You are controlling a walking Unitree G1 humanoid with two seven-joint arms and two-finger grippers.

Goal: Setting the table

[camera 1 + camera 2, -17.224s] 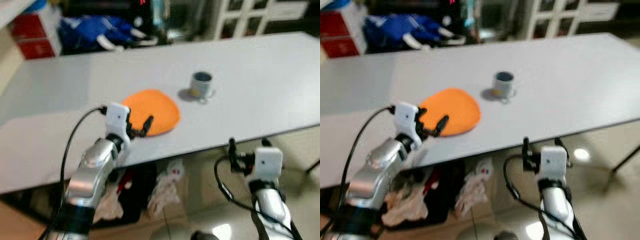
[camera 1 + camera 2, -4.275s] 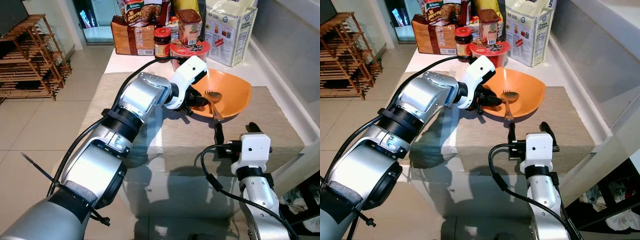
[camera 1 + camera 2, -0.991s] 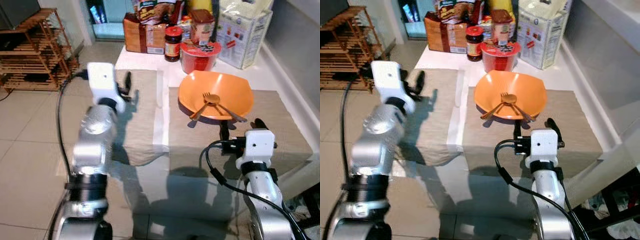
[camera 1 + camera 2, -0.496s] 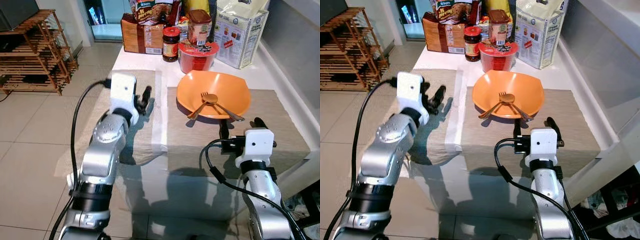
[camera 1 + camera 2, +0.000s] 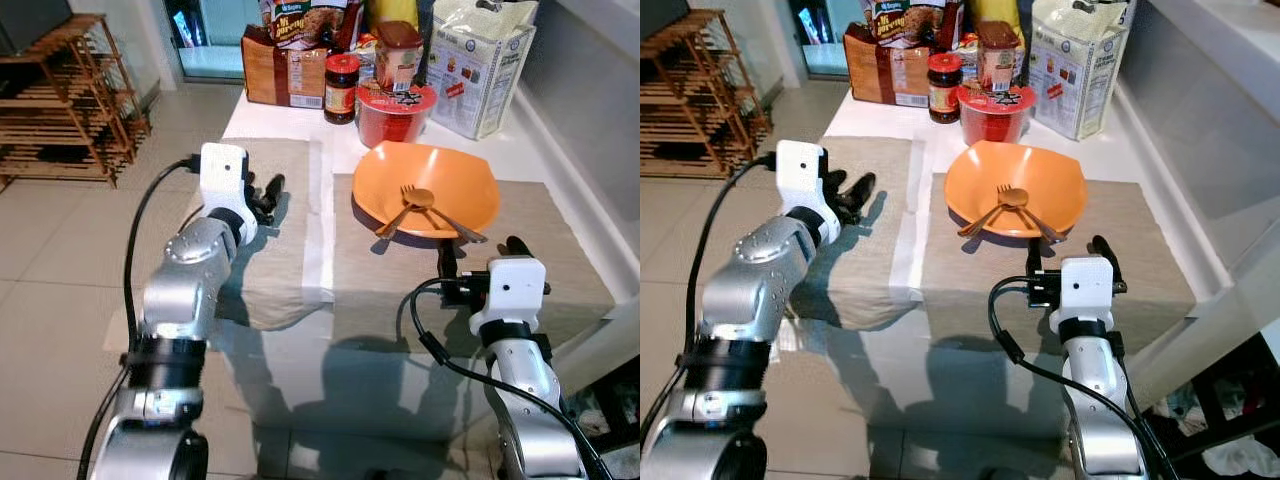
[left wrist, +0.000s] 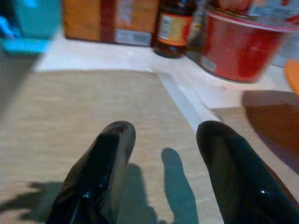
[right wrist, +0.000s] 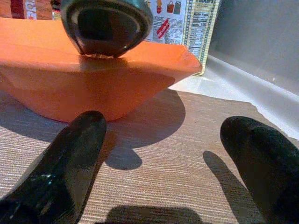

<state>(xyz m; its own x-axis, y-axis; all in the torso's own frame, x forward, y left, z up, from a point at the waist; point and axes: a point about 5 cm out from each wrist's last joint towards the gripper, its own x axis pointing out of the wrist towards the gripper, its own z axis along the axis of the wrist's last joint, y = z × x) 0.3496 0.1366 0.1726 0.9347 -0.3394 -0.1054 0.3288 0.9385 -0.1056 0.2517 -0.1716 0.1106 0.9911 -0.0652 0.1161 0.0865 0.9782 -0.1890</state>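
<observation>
Jars, a red tub and boxes crowded the counter's back edge. The orange bowl, holding a fork and spoon, sat on our right woven mat. Our left gripper was open over the bare left mat; our right gripper was open just before the bowl.

Two placemats, one orange bowl (holding one fork and one spoon), two jars.
</observation>
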